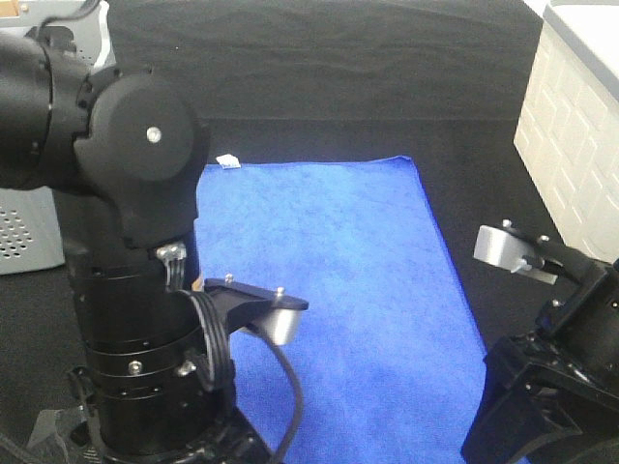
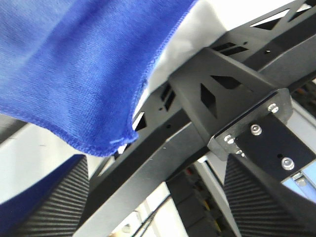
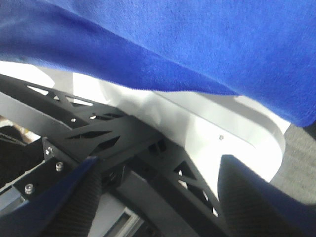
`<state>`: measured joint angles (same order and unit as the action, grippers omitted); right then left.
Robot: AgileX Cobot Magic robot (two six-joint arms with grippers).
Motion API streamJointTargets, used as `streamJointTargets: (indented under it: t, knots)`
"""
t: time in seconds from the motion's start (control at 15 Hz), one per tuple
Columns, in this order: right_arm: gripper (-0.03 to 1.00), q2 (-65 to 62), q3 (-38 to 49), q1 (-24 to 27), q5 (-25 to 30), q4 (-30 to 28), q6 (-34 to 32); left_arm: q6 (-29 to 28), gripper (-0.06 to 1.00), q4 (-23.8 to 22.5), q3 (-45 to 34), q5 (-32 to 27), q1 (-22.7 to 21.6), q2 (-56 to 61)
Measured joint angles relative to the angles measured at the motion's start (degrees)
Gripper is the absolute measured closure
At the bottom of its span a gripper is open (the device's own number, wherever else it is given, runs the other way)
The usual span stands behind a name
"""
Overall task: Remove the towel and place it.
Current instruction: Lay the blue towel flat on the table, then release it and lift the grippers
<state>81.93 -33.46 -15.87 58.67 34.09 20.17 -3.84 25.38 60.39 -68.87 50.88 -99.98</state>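
The royal-blue towel (image 1: 338, 280) lies spread flat on the black table, its small white tag (image 1: 228, 161) at the far left corner. Its near edge runs out of sight behind my arms. In the left wrist view a hemmed corner of the towel (image 2: 74, 64) hangs close above my left gripper (image 2: 155, 168), whose ribbed fingers (image 2: 49, 197) stand wide apart with nothing between them. In the right wrist view a fold of the towel (image 3: 197, 44) hangs above my right gripper (image 3: 158, 163), also open and empty. Only my right gripper shows in the high view.
A grey perforated basket (image 1: 24, 232) stands at the left edge. A white brick-patterned box (image 1: 575, 126) stands at the right. My left arm's bulk (image 1: 126, 242) blocks the near left. Black frame struts (image 2: 222, 98) lie below both grippers.
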Motion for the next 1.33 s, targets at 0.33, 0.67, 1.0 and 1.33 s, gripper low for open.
streamJointTargets:
  t: [0.33, 0.67, 1.0, 1.33]
  knots:
    - [0.29, -5.16, 0.00, 0.00, -0.92, -0.97, 0.00, -6.99, 0.22, 1.09, 0.86, -0.29, 2.98, 7.45]
    - [0.29, -9.63, 0.00, 0.00, -0.80, -2.92, 0.00, -14.27, 0.22, 1.60, 0.86, -0.40, 2.98, 20.11]
    - [0.29, -10.37, 0.00, 0.00, -0.74, -2.92, 0.00, -18.45, 0.22, -3.04, -11.17, 3.61, 6.07, 24.18]
    - [0.29, -10.37, 0.00, 0.00, -0.74, -2.58, 0.00, -11.86, 0.22, 4.87, -6.59, 6.25, 6.19, 26.24]
